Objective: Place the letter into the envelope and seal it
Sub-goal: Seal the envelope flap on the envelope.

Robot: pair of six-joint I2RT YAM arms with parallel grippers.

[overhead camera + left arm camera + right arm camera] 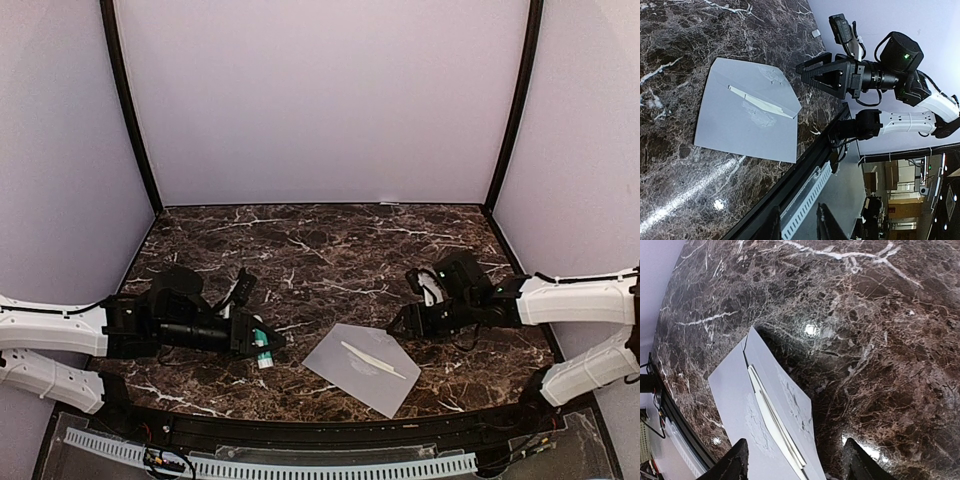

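Near the table (330, 250) front edge: envelope (335, 367), flat, folded letter (373, 361) lying along its flap line, not plainly inside. Left gripper (796, 226) holding a small green-and-white item, right gripper (795, 462) with jaws parted, empty, standing either side, likely poised to tuck it in.

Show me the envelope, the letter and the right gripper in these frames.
envelope (380, 392): top view, bare grey face below the strip.
letter (372, 360): top view, middle of the pale strip.
right gripper (807, 75): left wrist view, midway between its fingertips.
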